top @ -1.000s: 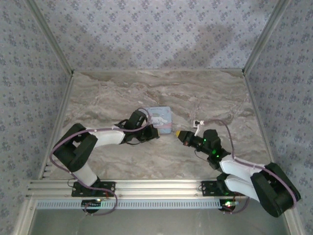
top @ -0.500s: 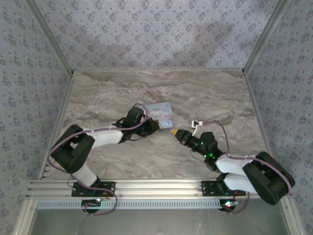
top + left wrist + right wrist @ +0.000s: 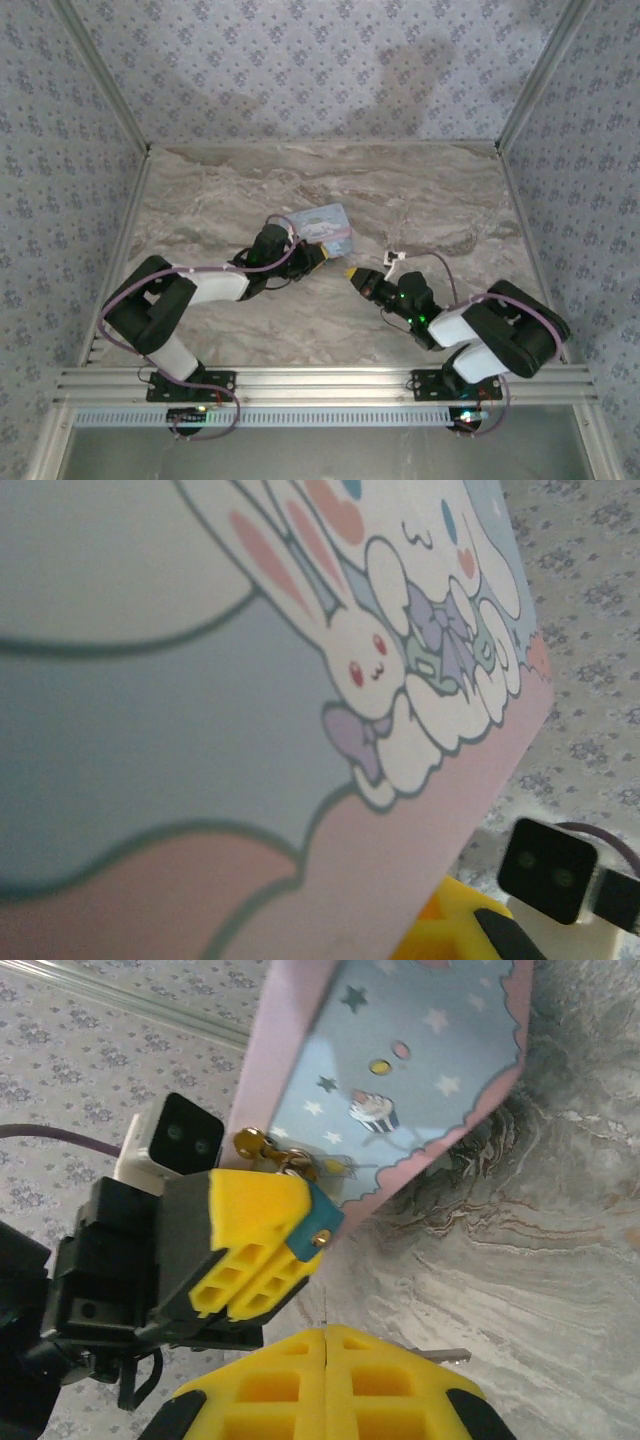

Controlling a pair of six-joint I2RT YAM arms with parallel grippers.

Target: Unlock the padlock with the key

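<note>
Looking down from the top camera, I see the left gripper [image 3: 318, 258] at the near edge of a pastel notebook [image 3: 325, 228], which it props up off the marble table [image 3: 450, 200]. The right gripper [image 3: 353, 273] sits just beside it, yellow tips pointing at that same edge.

On the left wrist camera the notebook's [image 3: 250, 680] cartoon cover is pressed up close, blurred, with one yellow finger [image 3: 445, 935] at the bottom.

On the right wrist camera the left gripper [image 3: 300, 1245] is pinched tight on a blue tab [image 3: 322, 1222] at the notebook's [image 3: 420, 1080] pink-bordered edge. Just above it hangs a small brass-coloured piece [image 3: 250, 1142], which I take for the padlock, though it is too small to be sure. My right gripper [image 3: 327, 1335] has its fingers pressed together, and the key [image 3: 440, 1355] has its metal blade sticking out sideways from between them, over the table [image 3: 520, 1260] and apart from the brass-coloured piece.
</note>
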